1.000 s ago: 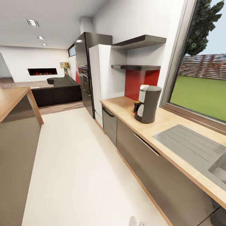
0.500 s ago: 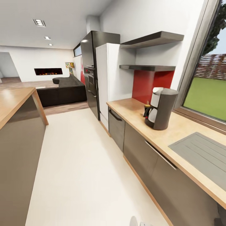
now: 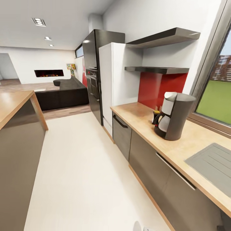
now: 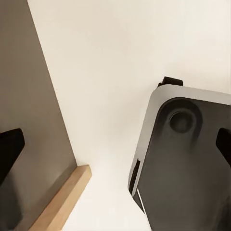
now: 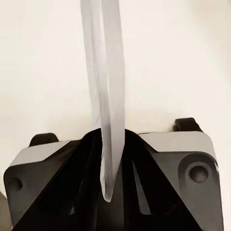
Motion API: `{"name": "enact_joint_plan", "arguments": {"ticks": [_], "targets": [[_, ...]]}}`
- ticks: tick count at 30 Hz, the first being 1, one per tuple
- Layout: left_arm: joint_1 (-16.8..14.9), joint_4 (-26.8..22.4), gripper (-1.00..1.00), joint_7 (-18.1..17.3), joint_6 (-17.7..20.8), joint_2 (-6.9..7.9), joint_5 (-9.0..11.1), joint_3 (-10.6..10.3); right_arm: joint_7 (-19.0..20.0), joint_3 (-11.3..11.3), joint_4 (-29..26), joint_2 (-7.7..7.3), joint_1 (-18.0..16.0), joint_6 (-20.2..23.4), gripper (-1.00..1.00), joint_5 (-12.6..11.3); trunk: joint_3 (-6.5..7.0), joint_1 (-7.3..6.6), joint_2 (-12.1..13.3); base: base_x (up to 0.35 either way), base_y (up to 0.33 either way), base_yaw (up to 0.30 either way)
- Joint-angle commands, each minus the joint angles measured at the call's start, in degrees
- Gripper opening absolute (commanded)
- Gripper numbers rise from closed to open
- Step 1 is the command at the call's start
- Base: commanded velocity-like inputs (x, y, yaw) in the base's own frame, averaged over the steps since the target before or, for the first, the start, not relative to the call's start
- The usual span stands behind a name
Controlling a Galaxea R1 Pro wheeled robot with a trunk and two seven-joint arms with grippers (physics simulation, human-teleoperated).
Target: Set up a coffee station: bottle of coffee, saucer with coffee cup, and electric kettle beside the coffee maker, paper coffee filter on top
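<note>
1. Our right gripper point(image 5: 109, 144) is clamped on a thin, pale translucent sheet point(image 5: 103, 72), edge-on.
2. Our left gripper's dark fingertips point(image 4: 8, 149) stand wide apart above the pale floor point(image 4: 106, 62).
3. The coffee maker point(image 3: 175, 115) stands on the countertop point(image 3: 141, 117), right of centre.

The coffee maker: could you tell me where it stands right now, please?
In the head view the coffee maker stands upright on the wooden countertop at the right, beside the window, between the red backsplash and the grey drainboard.
</note>
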Motion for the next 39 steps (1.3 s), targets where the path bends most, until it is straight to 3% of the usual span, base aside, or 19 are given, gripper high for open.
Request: {"name": "enact_joint_plan", "arguments": {"ticks": [1, 16, 33, 39], "targets": [[-0.1, 0.1, 1.0, 0.0, -0.2, -0.01, 0.4, 0.1, 0.1, 0.4, -0.2, -0.09, 0.0, 0.3, -1.0, -0.8, -0.12, 0.06, -0.1, 0.333, 0.091, 0.0], [0.0, 0.1, 1.0, 0.0, -0.2, -0.01, 0.4, 0.1, 0.2, 0.4, -0.2, -0.51, 0.0, 0.3, -1.0, -1.0, -0.12, 0.06, -0.1, 0.333, 0.071, 0.153], [0.0, 0.1, 1.0, 0.0, -0.2, -0.01, 0.4, 0.1, 0.2, 0.4, -0.2, -0.54, 0.0, 0.3, -1.0, -1.0, -0.12, 0.06, -0.1, 0.334, 0.001, 0.012], [0.0, 0.1, 1.0, 0.0, -0.2, 0.01, 0.4, 0.1, 0.2, 0.4, -0.2, -0.49, 0.0, 0.3, -1.0, -0.9, -0.12, 0.06, -0.1, 0.333, 0.073, 0.207]]}}
